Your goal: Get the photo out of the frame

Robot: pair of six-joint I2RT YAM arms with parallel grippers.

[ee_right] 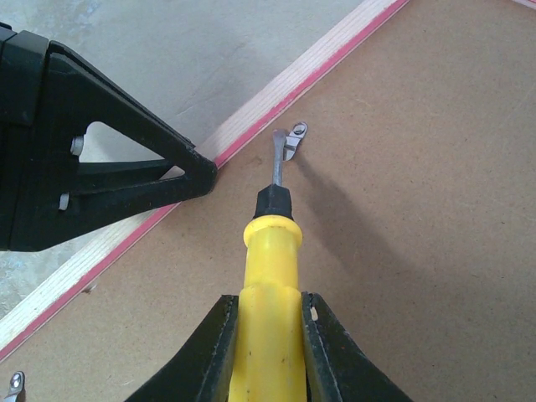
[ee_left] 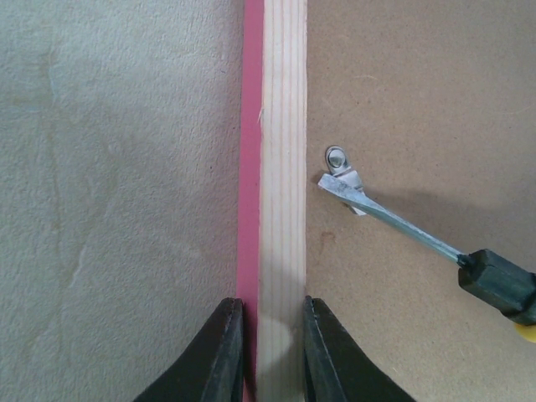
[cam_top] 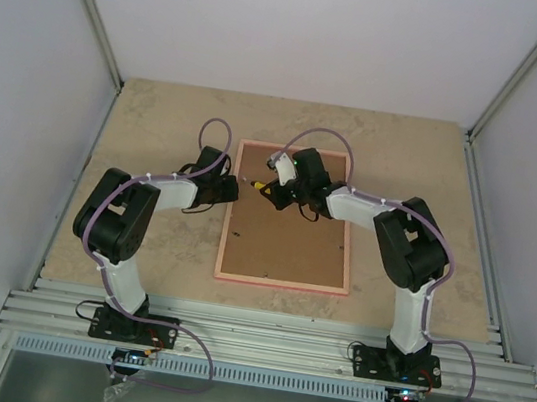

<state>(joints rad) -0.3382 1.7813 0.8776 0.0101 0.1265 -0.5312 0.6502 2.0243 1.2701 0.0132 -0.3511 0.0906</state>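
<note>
The pink frame (cam_top: 286, 249) lies face down in the middle of the table, brown fibreboard back up. The photo is hidden under the backing. My left gripper (cam_top: 232, 190) is shut on the frame's left rail (ee_left: 283, 126), one finger on the pink outer side, one on the backing side (ee_left: 272, 352). My right gripper (cam_top: 273, 184) is shut on a yellow-handled screwdriver (ee_right: 270, 268). The screwdriver's blade (ee_left: 394, 219) touches a small metal retaining tab (ee_right: 293, 138) next to the left rail. The tab also shows in the left wrist view (ee_left: 342, 167).
A second metal tab (ee_right: 15, 383) sits further along the same rail. The left gripper's black body (ee_right: 100, 176) is close beside the screwdriver tip. The beige tabletop (cam_top: 157, 134) surrounds the frame, with grey walls on three sides.
</note>
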